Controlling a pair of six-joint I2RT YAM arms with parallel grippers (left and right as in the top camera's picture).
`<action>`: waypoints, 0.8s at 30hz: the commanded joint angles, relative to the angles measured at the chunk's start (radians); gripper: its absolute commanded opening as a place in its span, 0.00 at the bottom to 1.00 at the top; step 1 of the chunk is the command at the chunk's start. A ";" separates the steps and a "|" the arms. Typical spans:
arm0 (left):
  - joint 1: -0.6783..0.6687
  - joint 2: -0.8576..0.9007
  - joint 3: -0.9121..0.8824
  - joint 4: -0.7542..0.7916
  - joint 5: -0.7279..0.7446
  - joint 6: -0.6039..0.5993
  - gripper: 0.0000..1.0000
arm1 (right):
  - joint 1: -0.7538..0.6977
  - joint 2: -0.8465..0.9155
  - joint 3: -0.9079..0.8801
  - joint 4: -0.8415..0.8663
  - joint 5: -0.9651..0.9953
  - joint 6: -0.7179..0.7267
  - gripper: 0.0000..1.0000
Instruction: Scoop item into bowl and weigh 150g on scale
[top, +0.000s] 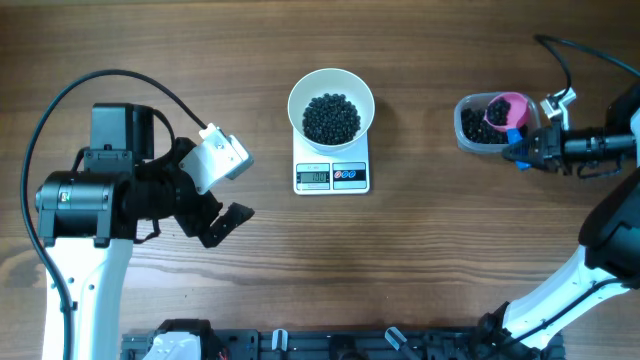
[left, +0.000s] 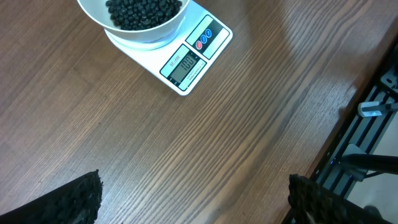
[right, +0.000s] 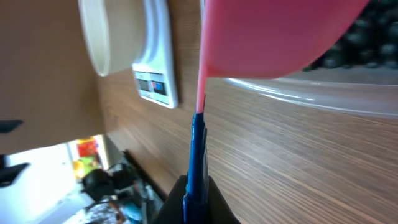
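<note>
Item (top: 331, 118): small matte black beads lay heaped in the white bowl (top: 298, 98) on the scale (top: 331, 177).
Left jaws: stood spread wide.
Right jaws: pinched the pink scoop (top: 510, 108) by its handle.

Left arm (top: 85, 270) and right arm (top: 560, 290): white shells, chunky black joints, looping black cables (top: 110, 72). Left hand (left: 194, 196) has knobbly black fingers (left: 78, 199).
</note>
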 joint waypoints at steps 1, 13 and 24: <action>0.008 -0.009 0.018 0.002 0.009 0.016 1.00 | 0.029 0.015 -0.004 -0.029 -0.165 -0.020 0.05; 0.008 -0.009 0.018 0.002 0.009 0.016 1.00 | 0.299 -0.094 0.028 -0.005 -0.297 0.076 0.05; 0.008 -0.009 0.018 0.002 0.009 0.016 1.00 | 0.700 -0.118 0.030 0.223 -0.121 0.325 0.05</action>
